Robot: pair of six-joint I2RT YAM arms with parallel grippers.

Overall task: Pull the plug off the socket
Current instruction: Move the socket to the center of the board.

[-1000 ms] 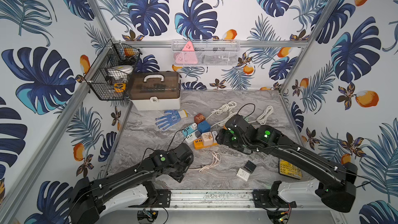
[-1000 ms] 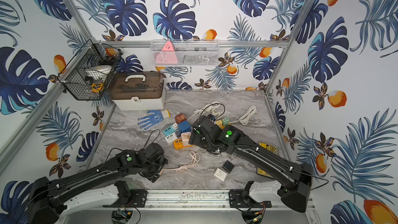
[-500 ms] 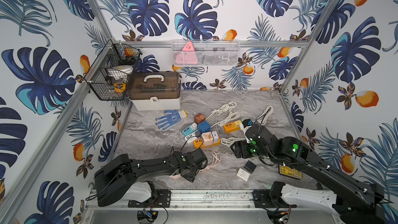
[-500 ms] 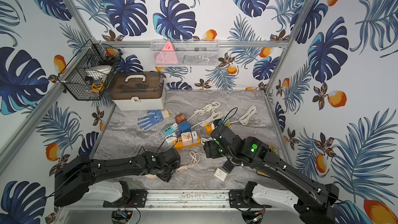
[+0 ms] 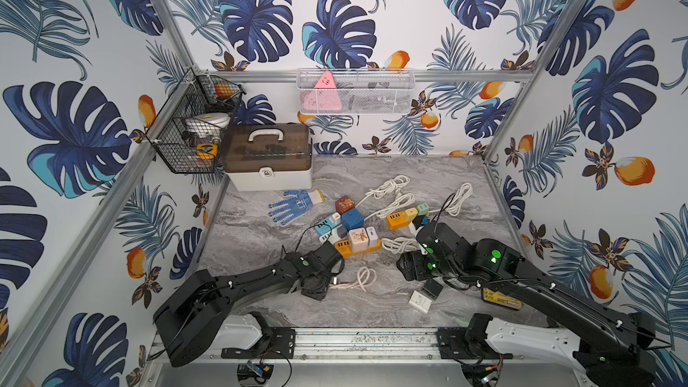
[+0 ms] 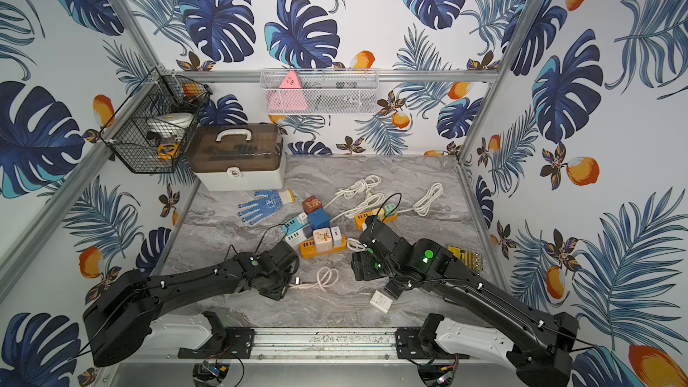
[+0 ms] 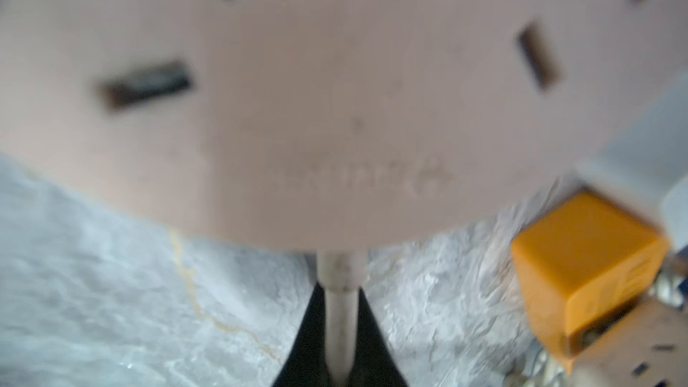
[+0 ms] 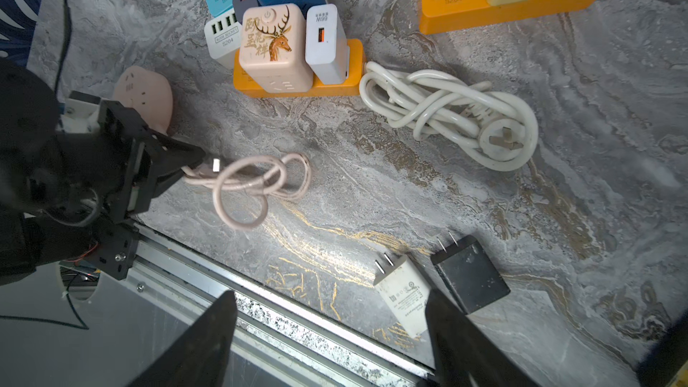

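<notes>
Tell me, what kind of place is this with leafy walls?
Probably a robot practice booth: two black robot arms bolted to a metal rail, leaf-wallpapered panels, and power strips scattered on the marble-look table.

Pink socket (image 7: 335, 87), cord (image 7: 339, 333) tight inside tool (image 7: 339, 292)

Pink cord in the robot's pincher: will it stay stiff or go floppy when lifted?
Probably floppy: the pink cord lies in loose loops, so it would likely dangle from the left gripper shut on it. It looks thin, so likely light. The round pink socket it seems to join may drag along.
</notes>
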